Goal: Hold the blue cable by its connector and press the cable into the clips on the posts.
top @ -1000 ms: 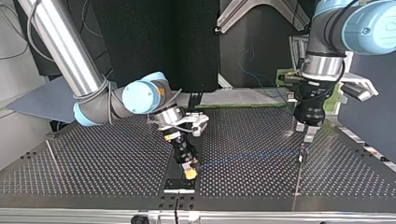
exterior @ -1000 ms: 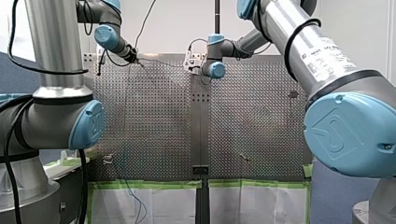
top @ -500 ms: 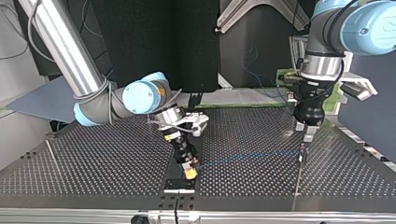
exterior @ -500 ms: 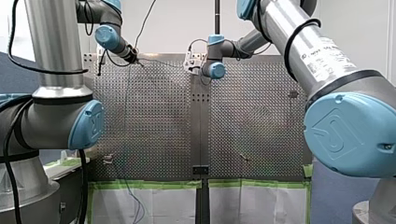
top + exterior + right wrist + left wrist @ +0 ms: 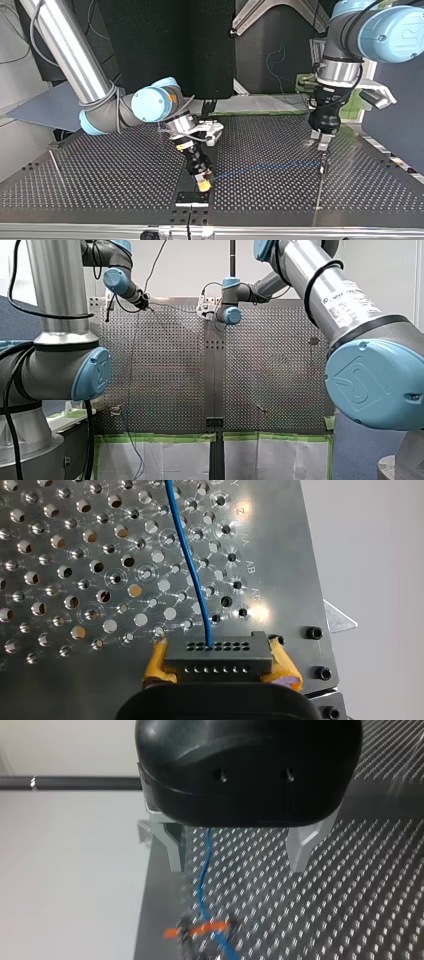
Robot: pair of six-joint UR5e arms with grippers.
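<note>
In the front view, the left arm (image 5: 60,305) and the right arm (image 5: 345,305) are seen stretched to the far end of the perforated worktop (image 5: 170,370). Both sets of jaws are too small there to be read.

In the top view, the right jaws are lowered near the middle of the worktop's near edge, just behind a black plate (image 5: 192,198), and yellow pads (image 5: 202,185) are seen at their tips. From that spot the blue cable (image 5: 265,168) is drawn in a nearly straight line, low over the worktop, toward the view's right, as far as a thin post (image 5: 324,164). The left jaws are held just above that post.

In the left wrist view, the left jaws are released. Their two metal fingers (image 5: 172,851) are spread wide, and the blue cable (image 5: 204,880) runs between them without touching either. Ahead of the fingers the cable meets an orange clip (image 5: 200,929). It cannot be told whether the cable is seated in the clip.

In the right wrist view, the right jaws are clenched on the black connector (image 5: 217,656), which is squeezed from both sides by the yellow pads (image 5: 156,664). The cable leaves the connector's face and curves away over the perforated plate.
</note>
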